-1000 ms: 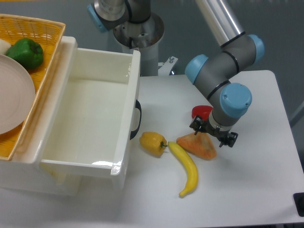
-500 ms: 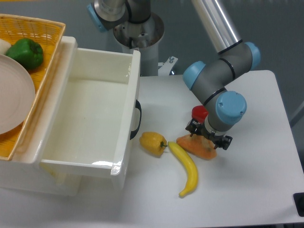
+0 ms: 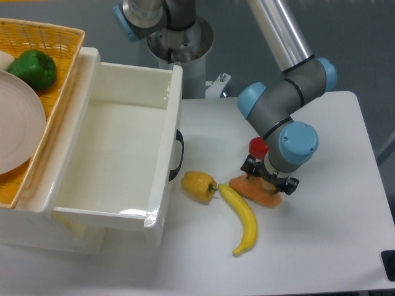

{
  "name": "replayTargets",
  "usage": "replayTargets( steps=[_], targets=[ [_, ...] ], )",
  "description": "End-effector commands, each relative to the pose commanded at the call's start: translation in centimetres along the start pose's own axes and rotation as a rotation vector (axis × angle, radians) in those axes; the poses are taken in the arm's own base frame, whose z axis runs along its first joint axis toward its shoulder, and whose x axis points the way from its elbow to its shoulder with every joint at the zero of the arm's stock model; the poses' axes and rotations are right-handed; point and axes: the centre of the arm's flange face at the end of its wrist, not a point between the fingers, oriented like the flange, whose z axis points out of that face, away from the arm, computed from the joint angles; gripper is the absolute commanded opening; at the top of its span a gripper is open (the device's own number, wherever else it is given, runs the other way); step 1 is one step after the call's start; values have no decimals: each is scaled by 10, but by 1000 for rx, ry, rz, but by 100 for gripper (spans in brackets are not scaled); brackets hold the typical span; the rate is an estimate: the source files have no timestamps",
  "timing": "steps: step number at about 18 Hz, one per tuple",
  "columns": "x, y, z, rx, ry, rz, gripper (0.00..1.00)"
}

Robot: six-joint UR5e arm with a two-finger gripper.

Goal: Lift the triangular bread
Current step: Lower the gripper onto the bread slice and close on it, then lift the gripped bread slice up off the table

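The triangular bread [image 3: 256, 191] is an orange-tan wedge lying on the white table, right of the banana's upper end. My gripper [image 3: 268, 179] is straight above it, lowered onto its upper part, and hides much of it. The fingers straddle the bread, but they have not closed on it. The bread still rests on the table.
A yellow banana [image 3: 241, 217] lies just left of the bread, with a yellow bell pepper [image 3: 198, 185] beyond it. A small red round thing [image 3: 258, 146] sits behind the gripper. A white bin [image 3: 117, 148] and a wicker basket [image 3: 52, 43] holding a green pepper [image 3: 33, 68] stand at left.
The gripper has moved down and slightly left onto the bread, covering more of it. The bread and the other things have not moved.
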Motion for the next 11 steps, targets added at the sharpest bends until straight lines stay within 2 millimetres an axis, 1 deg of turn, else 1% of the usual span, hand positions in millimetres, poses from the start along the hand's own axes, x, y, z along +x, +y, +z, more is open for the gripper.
replayTargets(
  steps=[2,4,5,6,7,11],
  targets=[
    [0,0,0,-1,1,-3,66],
    [-1,-1,-2,1,-3,-3,43],
    [-1,-1,-3,2,-4,-3,28],
    [-3,-2,-7,5,-11,-3,16],
    [-5,-2,-11,8,-18,-1,9],
    [-10,-3,-32,23,-49,5,9]
  ],
)
